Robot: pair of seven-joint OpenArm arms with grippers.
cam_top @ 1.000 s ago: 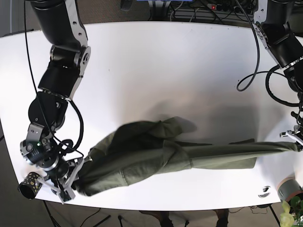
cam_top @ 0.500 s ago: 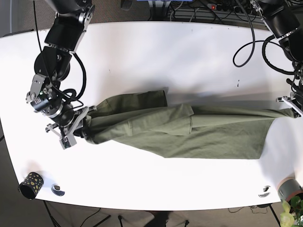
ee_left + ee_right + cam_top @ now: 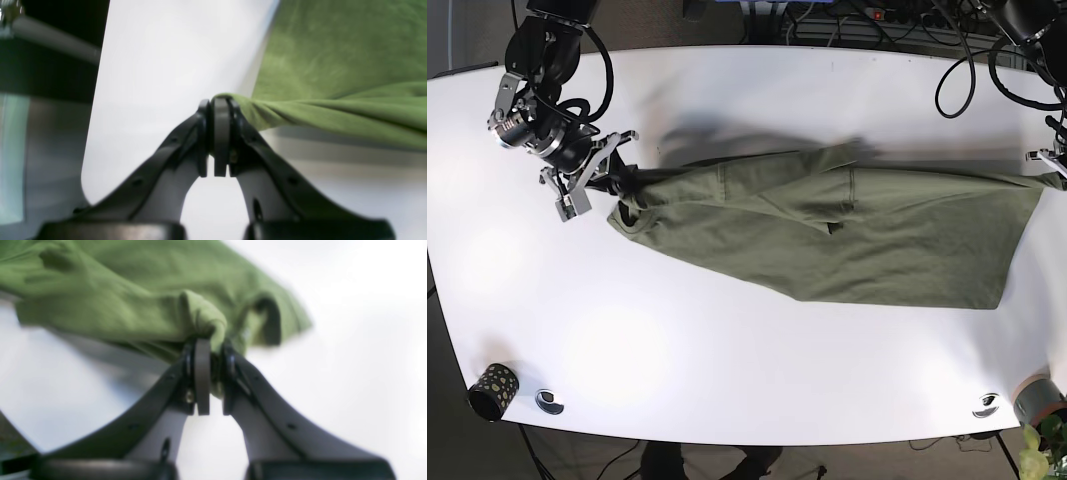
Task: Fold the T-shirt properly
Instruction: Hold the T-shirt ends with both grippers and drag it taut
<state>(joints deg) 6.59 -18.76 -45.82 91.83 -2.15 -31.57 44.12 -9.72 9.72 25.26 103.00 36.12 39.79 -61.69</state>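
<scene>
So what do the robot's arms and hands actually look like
Both arms are black with silver-grey panels and loose black cables. The right hand and left hand look alike: dark grey plastic fingers curving inward like tongs, small screw holes along them, and flat grey pads at the tips.

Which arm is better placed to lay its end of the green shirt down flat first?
Probably the left hand: its end of the green cotton T-shirt is spread wide, while the right hand clamps a bunched end.

A white table (image 3: 757,90) was seen carrying an olive T-shirt (image 3: 857,245) spread across its middle, with a dark patterned cup (image 3: 488,389) and small round fitting (image 3: 549,401) near one front corner and another fitting (image 3: 986,405) near the other.
</scene>
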